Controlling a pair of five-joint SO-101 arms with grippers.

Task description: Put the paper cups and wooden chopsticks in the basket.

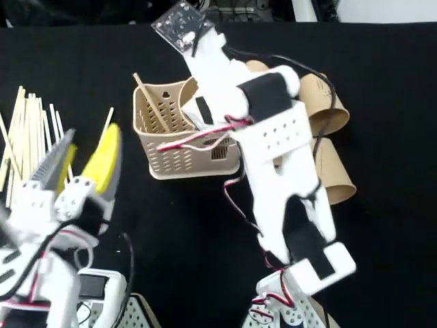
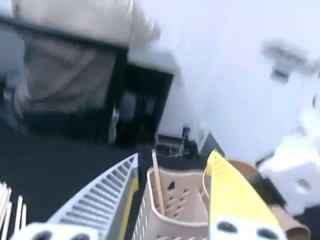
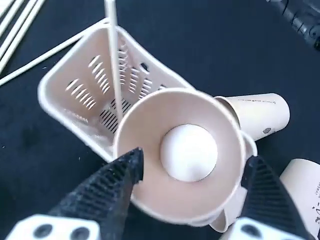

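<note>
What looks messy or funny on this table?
Some paper cups lie tipped on their sides beside the basket, not standing up. One chopstick leans crooked inside the basket, and the loose chopsticks farther off are splayed unevenly.

Both arms [image 1: 280, 157] are white with red-white cables [image 1: 198, 140]; left hand [image 1: 90, 137] yellow-and-grey, right hand [image 3: 195, 160] black.

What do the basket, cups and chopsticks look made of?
Basket: likely moulded plastic, matte beige; slotted walls, rounded rim. Cups: paper, by the tan matte walls and thin rolled rim. Chopsticks: pale bare wood, possibly bamboo; thin, straight, no gloss.
</note>
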